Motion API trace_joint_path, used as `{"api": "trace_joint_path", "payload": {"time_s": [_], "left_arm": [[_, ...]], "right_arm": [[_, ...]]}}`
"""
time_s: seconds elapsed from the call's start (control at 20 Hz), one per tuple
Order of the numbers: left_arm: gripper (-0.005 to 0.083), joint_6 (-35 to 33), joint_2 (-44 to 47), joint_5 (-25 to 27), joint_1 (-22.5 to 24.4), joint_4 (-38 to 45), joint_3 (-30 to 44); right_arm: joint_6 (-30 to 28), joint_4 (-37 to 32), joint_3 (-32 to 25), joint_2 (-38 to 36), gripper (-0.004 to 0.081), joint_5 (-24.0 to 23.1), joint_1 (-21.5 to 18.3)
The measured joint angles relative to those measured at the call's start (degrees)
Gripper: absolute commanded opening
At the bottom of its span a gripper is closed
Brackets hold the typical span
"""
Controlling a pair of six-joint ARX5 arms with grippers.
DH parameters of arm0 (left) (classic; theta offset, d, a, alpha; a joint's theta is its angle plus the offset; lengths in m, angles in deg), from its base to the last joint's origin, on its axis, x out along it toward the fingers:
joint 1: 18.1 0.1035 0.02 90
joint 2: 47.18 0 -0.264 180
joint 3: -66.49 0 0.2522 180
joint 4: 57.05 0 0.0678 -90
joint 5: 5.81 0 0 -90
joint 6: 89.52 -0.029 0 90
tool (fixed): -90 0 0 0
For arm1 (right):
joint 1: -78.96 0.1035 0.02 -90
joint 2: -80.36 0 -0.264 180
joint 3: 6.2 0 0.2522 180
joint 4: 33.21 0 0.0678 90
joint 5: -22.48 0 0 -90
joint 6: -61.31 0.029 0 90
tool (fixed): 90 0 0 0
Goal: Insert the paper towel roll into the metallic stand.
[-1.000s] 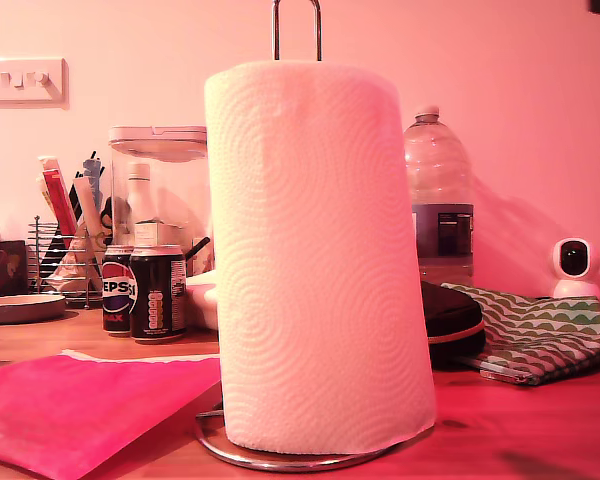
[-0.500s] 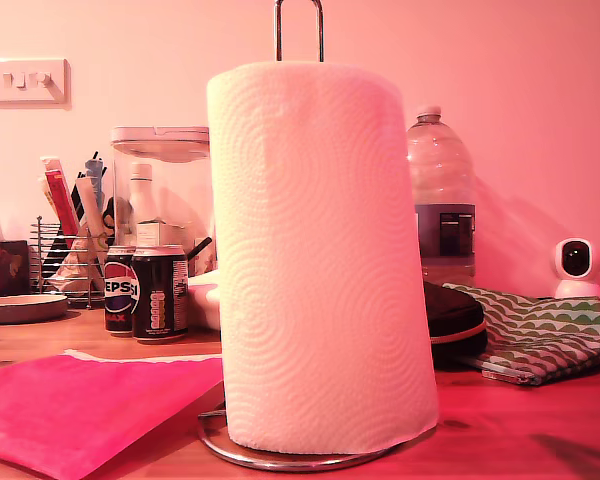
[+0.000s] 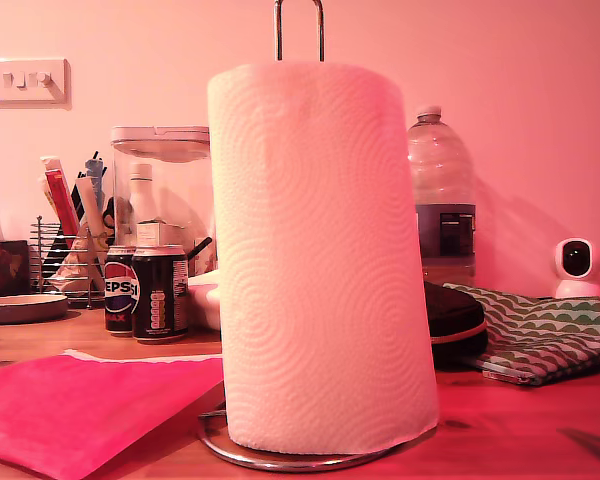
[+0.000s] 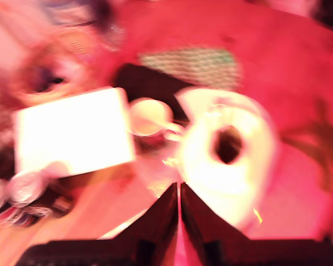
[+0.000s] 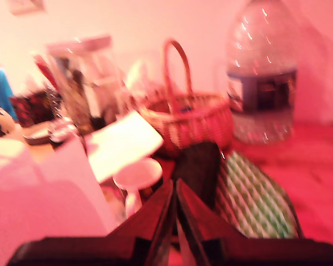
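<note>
The paper towel roll (image 3: 320, 260) stands on the metallic stand (image 3: 298, 30), upright loop protruding above; position unchanged over the last half second, so insertion is judged complete. My first gripper (image 4: 179, 191) and my second gripper (image 5: 174, 191) have fingers closed, empty, clear of it.

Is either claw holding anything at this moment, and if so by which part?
Nothing is held. My first claw and my second claw are both shut on nothing, clear of the paper towel roll, which sits on the metallic stand.
</note>
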State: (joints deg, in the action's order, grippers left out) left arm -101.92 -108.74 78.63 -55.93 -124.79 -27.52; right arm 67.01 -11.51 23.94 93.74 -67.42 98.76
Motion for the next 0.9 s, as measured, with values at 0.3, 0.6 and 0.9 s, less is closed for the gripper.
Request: {"api": "trace_joint_path", "payload": {"time_s": [0.3,0.6,0.9], "left_arm": [[-0.0021,6.8,8.6,5.1,6.5,18.0,18.3],[-0.0021,9.1,16.3,4.0,15.9,28.1,31.6],[-0.0021,10.8,22.5,0.4,24.9,32.0,40.2]], "right_arm": [[0.3,-2.0,0.0,0.0,-0.0011,0.8,-1.4],[-1.2,-1.4,0.0,0.1,-0.0011,0.0,-3.2],[0.3,0.9,0.0,0.1,-0.0011,-5.0,-4.8]]}}
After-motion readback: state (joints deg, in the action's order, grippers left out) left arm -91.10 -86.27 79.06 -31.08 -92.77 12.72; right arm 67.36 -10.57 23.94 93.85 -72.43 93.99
